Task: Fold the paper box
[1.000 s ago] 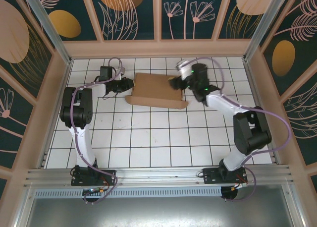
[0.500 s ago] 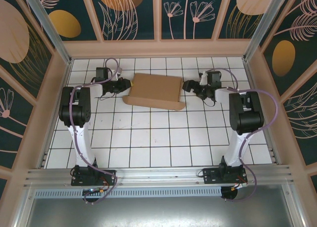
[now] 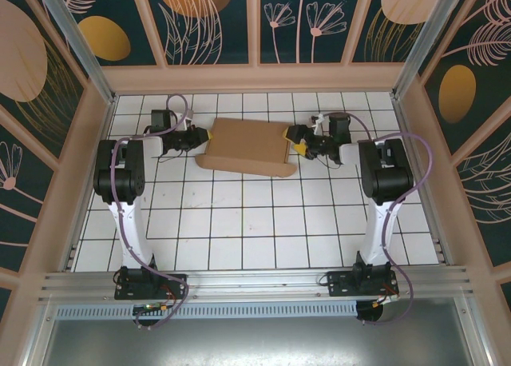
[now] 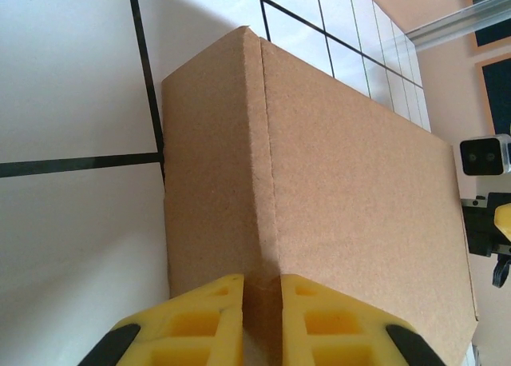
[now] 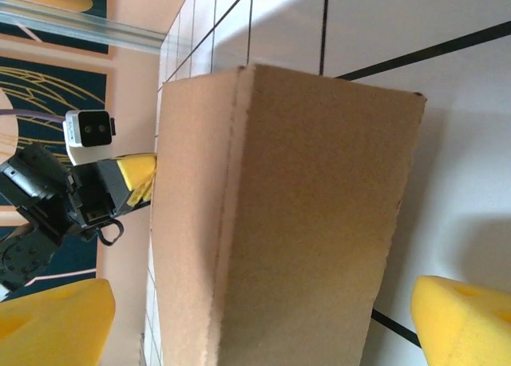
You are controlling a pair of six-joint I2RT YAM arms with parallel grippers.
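White-tiled desk (image 3: 239, 222) | paper box (image 3: 246, 146) not yet folded shut, at 12 o'clock | left fingers (image 4: 200, 322) nearly closed at its 9 o'clock end | right fingers (image 5: 467, 322) spread at 3 o'clock | advice: press both ends evenly.

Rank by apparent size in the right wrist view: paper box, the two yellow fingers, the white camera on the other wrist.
1. paper box
2. yellow fingers, cropped and close to the lens; the two look alike, so unranked
3. white camera, smallest, though also farthest away
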